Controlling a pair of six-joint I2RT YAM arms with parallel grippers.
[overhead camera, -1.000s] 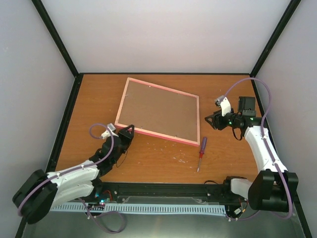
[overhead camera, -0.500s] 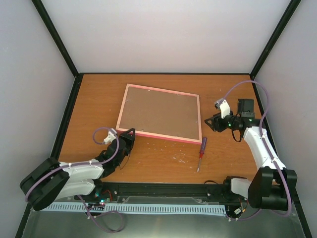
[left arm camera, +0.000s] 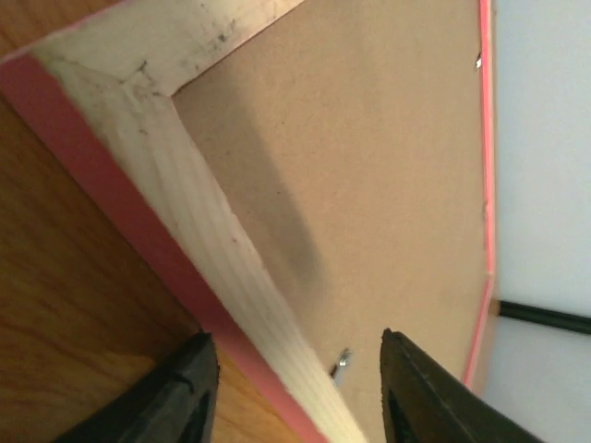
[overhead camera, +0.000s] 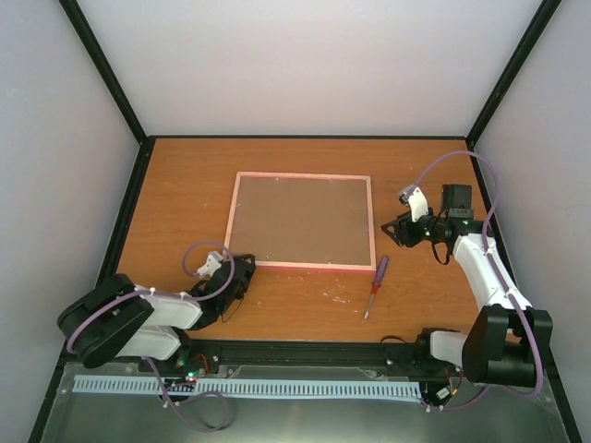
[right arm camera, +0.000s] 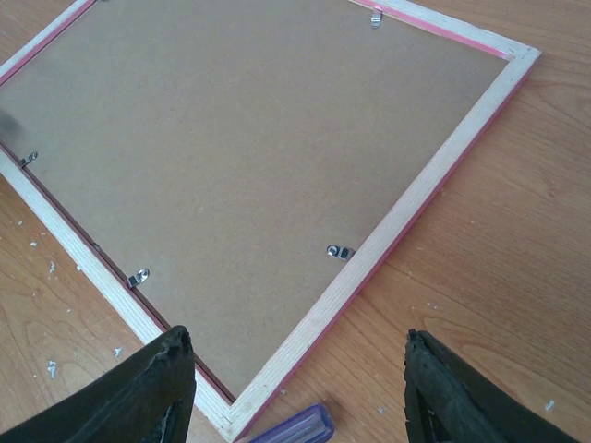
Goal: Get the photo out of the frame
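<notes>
The frame lies face down in the middle of the table, with its pink border around a brown backing board. The photo is hidden under that board. My left gripper is open at the frame's near-left corner. In the left wrist view the frame's pale wooden edge passes between the jaws. My right gripper is open just right of the frame's right side. In the right wrist view it hovers over the frame's corner.
A small screwdriver lies on the table by the frame's near-right corner; its purple handle end shows in the right wrist view. Metal clips hold the backing board. Small pale chips dot the table near the frame.
The frame's left end swung toward the near edge, so the frame now lies square to the table. My left gripper moved back toward the near edge with it. The right gripper barely moved.
</notes>
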